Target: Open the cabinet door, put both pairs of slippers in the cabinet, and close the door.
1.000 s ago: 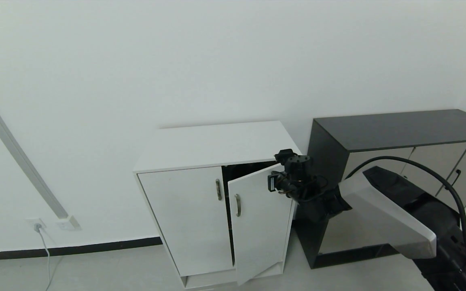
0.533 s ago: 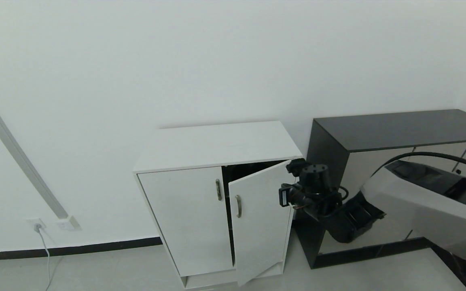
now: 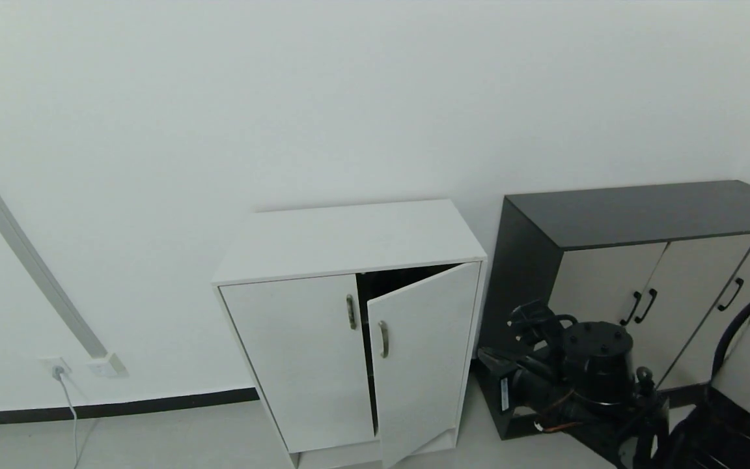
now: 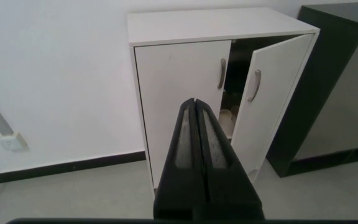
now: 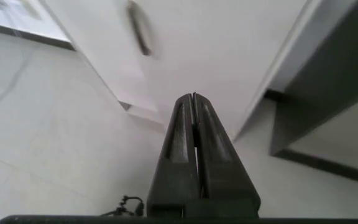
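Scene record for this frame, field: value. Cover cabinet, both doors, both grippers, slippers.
cabinet: white cabinet against the wall, a dark cabinet beside it
left door: shut
right door: ajar, dark gap along its handle edge
left gripper: jaws shut, empty, apart from the white cabinet, pointing at it
right gripper: jaws shut, empty, low, pointing at the right door's lower part, apart from it
slippers: cannot tell if inside; gap too narrow and dark
stage: right door not yet closed
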Controlling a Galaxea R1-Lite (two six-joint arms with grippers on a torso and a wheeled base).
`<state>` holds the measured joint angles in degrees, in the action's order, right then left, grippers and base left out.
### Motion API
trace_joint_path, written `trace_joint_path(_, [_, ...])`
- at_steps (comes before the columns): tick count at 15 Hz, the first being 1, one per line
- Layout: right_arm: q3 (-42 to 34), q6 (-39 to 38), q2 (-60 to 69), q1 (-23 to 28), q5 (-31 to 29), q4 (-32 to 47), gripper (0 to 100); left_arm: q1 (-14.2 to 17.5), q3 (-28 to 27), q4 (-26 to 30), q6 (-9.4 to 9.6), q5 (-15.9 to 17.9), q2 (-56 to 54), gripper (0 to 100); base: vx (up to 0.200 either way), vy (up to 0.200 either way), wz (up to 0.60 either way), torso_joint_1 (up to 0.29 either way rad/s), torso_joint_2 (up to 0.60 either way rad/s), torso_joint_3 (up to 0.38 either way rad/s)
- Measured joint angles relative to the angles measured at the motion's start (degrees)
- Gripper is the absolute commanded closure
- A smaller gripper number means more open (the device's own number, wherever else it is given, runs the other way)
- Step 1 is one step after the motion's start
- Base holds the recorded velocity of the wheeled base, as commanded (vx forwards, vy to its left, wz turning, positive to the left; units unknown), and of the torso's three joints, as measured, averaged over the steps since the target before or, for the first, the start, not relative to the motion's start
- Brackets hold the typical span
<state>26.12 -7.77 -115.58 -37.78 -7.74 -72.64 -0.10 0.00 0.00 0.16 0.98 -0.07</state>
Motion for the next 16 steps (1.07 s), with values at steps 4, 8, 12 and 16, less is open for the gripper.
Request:
trace_joint_path(4, [-4.28,-0.22,-0.11,-0.72,-0.02,-2.88,100,0.0,0.0,0.0,-0.05,0.0,0.0,100,0.05,0.0,0.0,0.005,0.0,0.001])
trace_joint_path(8, [-0.85,-0.17,-4.24,-0.91,-0.02,-5.5,100,0.02,0.0,0.0,-0.06,0.0,0.0,100,0.0,0.0,0.0,0.0,0.0,0.0])
trace_joint_path(12, [6.18,-0.22,-9.89,-0.06,0.11,-5.61,100,0.02,0.0,0.0,-0.06,0.0,0.0,100,0.0,0.0,0.0,0.0,0.0,0.0])
trace_joint_path(16, [13.84,-0.15,-14.58,2.01,0.27,-3.83,100,0.0,0.0,0.0,-0.06,-0.02,0.0,100,0.0,0.0,0.0,0.0,0.0,0.0])
